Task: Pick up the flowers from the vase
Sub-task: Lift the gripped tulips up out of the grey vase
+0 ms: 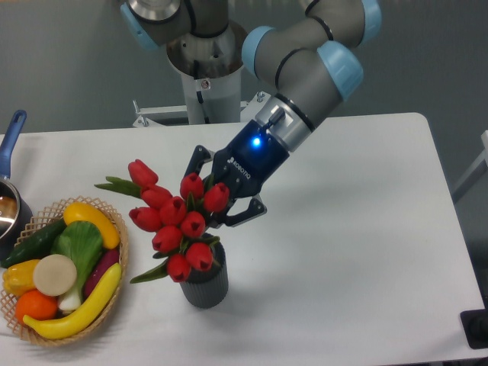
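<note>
The flowers (174, 219), a bunch of red tulip buds with green leaves, lean left above the vase (204, 285), their lowest buds just over its rim. The vase is a small dark grey ribbed pot standing upright on the white table (358, 252). My gripper (216, 200) reaches in from the upper right and is shut on the flowers' stems, right behind the buds. The stems and the fingertips are mostly hidden by the blooms.
A wicker basket (114, 297) with a banana, orange, cucumber and other produce sits at the front left, close to the tulips' leaves. A pot with a blue handle (11, 141) is at the left edge. The arm's base (204, 69) stands behind.
</note>
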Controlling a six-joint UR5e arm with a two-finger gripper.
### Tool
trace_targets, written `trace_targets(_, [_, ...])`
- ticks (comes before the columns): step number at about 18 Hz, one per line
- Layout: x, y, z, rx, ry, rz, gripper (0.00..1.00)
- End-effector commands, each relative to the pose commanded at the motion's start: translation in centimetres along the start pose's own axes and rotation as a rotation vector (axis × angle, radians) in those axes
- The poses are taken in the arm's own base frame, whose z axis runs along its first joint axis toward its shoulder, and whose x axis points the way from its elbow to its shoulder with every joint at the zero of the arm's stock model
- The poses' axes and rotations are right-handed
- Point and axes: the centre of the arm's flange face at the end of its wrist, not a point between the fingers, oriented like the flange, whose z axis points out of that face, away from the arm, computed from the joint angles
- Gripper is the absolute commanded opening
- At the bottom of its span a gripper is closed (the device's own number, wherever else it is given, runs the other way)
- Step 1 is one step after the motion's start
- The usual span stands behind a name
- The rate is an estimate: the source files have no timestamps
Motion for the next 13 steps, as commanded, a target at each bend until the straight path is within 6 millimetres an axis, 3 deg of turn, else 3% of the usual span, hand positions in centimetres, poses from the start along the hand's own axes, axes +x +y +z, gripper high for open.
trace_targets(8, [1.0, -5.8, -2.4, 0.049, -0.026, -0.015, 0.41])
trace_targets(13, [1.0, -7.9, -4.2, 0.061, -0.056, -0.039, 0.41])
